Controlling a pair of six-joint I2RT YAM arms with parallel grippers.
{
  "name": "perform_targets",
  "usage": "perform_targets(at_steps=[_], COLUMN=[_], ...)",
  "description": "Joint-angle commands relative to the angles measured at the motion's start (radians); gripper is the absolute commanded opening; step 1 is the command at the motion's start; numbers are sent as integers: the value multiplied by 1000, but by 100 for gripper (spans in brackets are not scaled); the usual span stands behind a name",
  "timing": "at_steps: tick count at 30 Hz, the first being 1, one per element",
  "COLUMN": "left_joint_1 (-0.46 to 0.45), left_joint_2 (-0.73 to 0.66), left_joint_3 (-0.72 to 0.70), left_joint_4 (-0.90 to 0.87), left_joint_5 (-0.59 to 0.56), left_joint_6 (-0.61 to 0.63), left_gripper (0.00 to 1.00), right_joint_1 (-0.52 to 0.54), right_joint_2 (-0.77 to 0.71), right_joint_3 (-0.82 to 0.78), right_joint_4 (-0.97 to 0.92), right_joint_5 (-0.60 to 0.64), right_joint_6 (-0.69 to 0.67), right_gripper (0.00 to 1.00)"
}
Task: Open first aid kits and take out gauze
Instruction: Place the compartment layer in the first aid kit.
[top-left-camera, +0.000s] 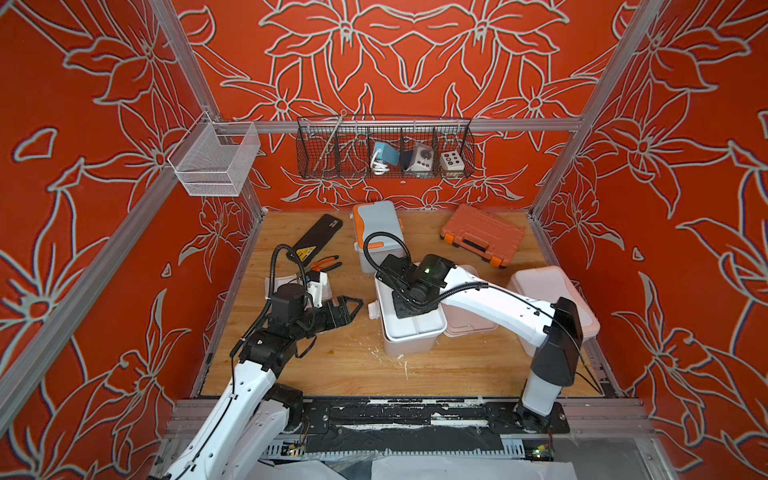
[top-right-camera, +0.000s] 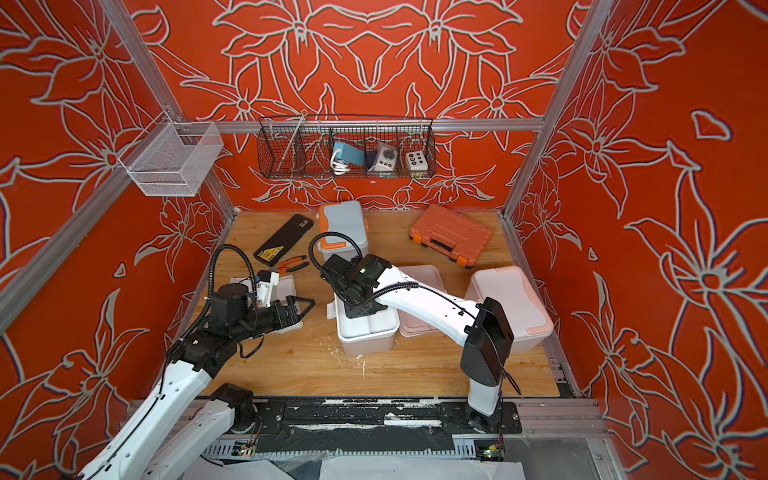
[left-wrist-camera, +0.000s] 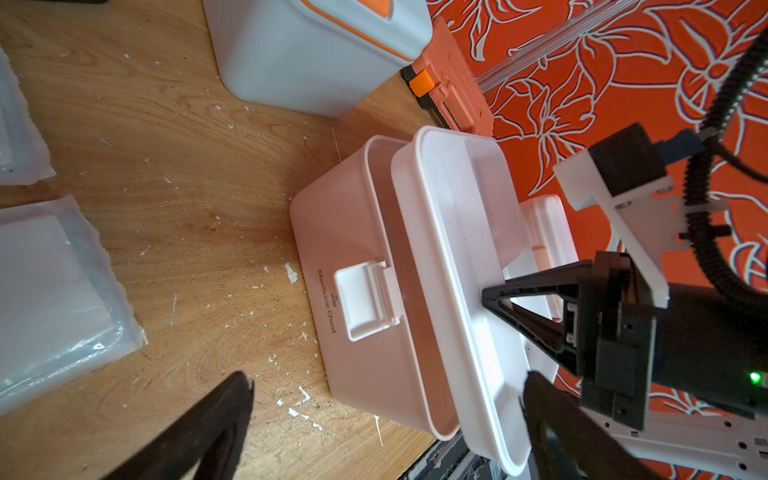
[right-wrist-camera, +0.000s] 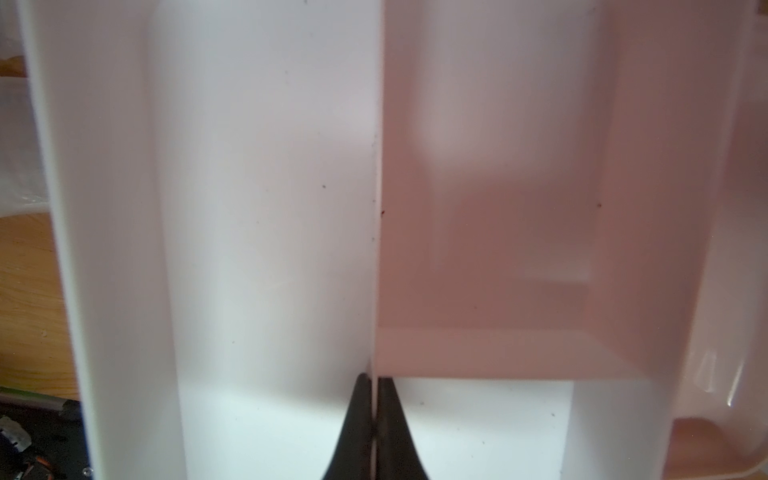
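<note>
Right end effector (right-wrist-camera: 376, 380) pinches the white tray (right-wrist-camera: 266, 208) by its divider, a grip both top views hide beneath the wrist; the tray sits askew over the open pink kit (left-wrist-camera: 361, 232). Left end effector (left-wrist-camera: 386, 380) gapes wide; gauze (left-wrist-camera: 54, 291) lies on the tabletop (top-left-camera: 332, 374) at the kit's 9 o'clock

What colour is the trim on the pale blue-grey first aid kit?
Orange. The trim on the blue-grey first aid kit shows best in a top view.
</note>
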Motion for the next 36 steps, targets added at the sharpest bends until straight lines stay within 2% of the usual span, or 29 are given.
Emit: perform_targets(at_steps=[1, 16, 36], left_joint_1=[-4, -4, -4], left_joint_2=[-11, -17, -26], left_joint_3=[1, 7, 15], left_joint_4=[-7, -22, -37], left_joint_5=[-6, -15, -19], left_joint_6=[19, 32, 36], left_gripper=[98, 98, 98], right_joint_1=[6, 7, 0], right_joint_2=[18, 71, 91], right_joint_3=[27, 50, 66], right_joint_4=[-18, -16, 3], right_joint_5=[43, 21, 78], right_joint_6=[33, 56, 62], right_gripper=[0, 0, 0])
